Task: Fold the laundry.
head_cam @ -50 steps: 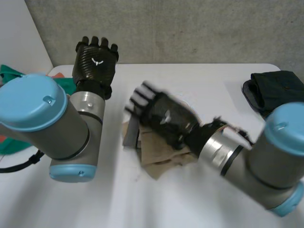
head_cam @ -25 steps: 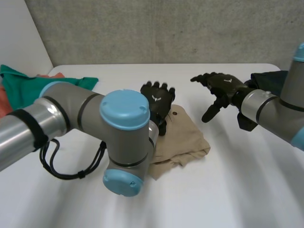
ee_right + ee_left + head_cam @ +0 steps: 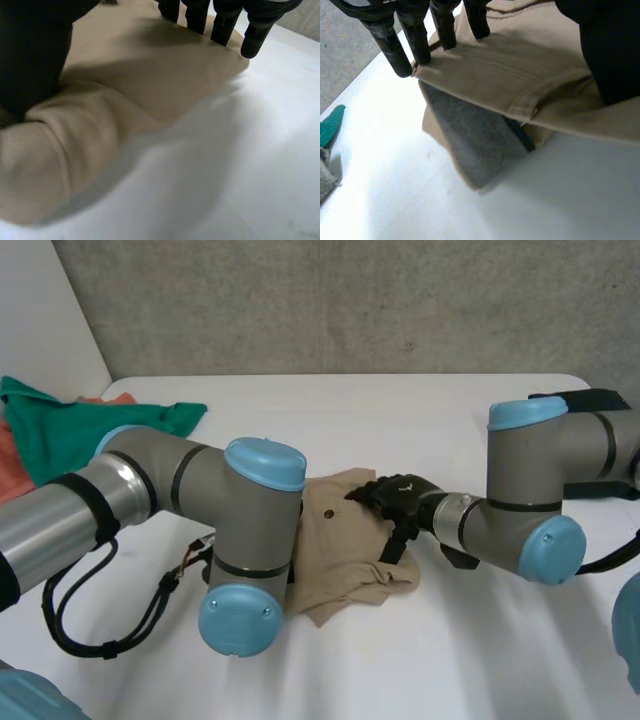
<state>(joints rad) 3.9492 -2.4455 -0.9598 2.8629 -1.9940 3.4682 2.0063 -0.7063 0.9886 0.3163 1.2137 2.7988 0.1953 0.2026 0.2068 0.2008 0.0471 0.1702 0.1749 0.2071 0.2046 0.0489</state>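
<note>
1. Task item. The tan garment (image 3: pixel 345 540) lies partly folded on the white tabletop (image 3: pixel 400 410), near the middle and between the two arms. One layer is turned over and exposes a grey lining (image 3: pixel 470 135) underneath.

2. Left hand. In the left wrist view, the left hand (image 3: pixel 416 35) is released. Its fingers are straight, and their tips rest along the edge of the garment's upper layer, with one at the corner of that edge. The thumb (image 3: pixel 610 50) lies on top of the same layer, beside a small sewn tab (image 3: pixel 525 106). In the head view the left arm crosses in front of the garment and covers its left part.

3. Right hand. The right hand (image 3: pixel 398 498) rests on the garment's right side. Its fingers (image 3: pixel 225 22) are straight, not clenched (see right wrist view), with their tips at the garment's edge where it meets the tabletop. Its thumb (image 3: pixel 30 50) presses down behind a raised ridge of fabric.

4. Other items. A green cloth (image 3: pixel 60 430) and an orange cloth (image 3: pixel 8 475) lie at the tabletop's far left. A dark garment (image 3: pixel 600 398) lies at the far right, partly behind the right arm.
</note>
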